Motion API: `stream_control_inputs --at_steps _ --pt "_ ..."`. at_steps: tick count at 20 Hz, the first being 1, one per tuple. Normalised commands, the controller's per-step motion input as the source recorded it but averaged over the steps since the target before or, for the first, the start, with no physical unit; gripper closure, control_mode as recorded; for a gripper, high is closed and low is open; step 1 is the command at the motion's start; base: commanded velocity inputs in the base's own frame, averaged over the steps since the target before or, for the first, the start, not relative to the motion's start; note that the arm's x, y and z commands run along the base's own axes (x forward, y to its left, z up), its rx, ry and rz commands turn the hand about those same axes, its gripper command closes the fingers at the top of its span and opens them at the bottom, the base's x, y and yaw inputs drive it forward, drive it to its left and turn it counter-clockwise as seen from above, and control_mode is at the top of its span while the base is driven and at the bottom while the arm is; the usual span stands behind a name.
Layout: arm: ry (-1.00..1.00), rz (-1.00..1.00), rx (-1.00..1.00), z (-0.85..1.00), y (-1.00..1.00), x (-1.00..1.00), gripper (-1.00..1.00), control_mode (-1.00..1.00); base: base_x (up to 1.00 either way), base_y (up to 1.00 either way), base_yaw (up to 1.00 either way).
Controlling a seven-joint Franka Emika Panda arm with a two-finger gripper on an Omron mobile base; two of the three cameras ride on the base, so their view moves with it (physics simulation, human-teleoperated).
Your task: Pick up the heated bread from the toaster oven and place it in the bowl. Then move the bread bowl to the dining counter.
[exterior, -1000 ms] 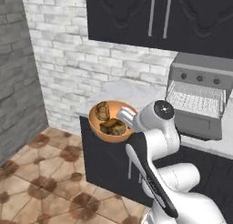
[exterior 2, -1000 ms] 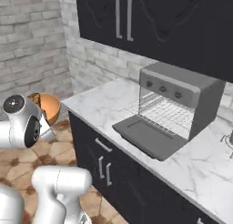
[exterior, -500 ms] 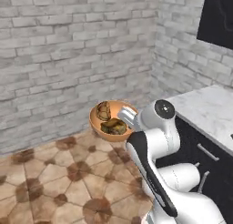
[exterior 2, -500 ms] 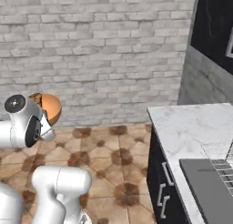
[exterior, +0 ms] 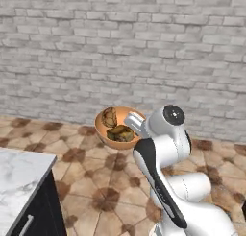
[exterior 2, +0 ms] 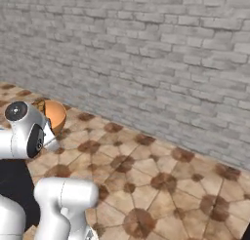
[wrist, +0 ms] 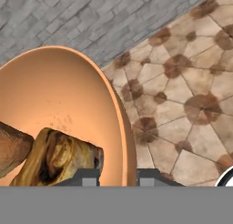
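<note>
Grey brick wall (exterior: 120,43) across the back, tan and brown patterned floor tiles (exterior 2: 161,185) beneath: so we list the setting.

Item one: the bowl (exterior: 117,128), orange-tan, carried in the air over the floor, level or nearly so. In it we count two pieces. The heated bread (exterior: 109,117), the rounder tan lump, lies toward the far side; a darker elongated bread piece (exterior: 120,133) lies nearer the hand, its long axis roughly across the bowl as the left base view shows it.

Item two: the gripper (wrist: 118,176), pinching the bowl's rim. In the hand view one dark tip sits inside the wall and the other outside, with the rim passing between them (a wide hold, the tips set several rim thicknesses apart). The bowl extends up and away from the tips in that view, its body off to their left.

Item three: the dining counter (exterior: 19,177), a white veined marble corner over dark cabinet fronts, at the lower left of the left base view. We judge the coming move to turn on this: the slab lies to the left of the bowl and lower, well apart from it, so the bowl must go leftward and down to reach it.

Writing, brands, labels: none that we can read on any item.
</note>
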Motion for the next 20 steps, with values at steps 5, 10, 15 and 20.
stream_control_inputs --at_steps 5,10,15,20 --pt "0.00 0.00 0.00 0.00 0.00 0.00 1.00 1.00 0.00 0.00 1.00" --pt "0.00 0.00 0.00 0.00 0.00 0.00 1.00 1.00 0.00 0.00 1.00" --pt "0.00 0.00 0.00 0.00 0.00 0.00 1.00 1.00 0.08 0.00 0.98" --pt "0.00 0.00 0.00 0.00 0.00 0.00 1.00 1.00 0.70 0.02 0.18"
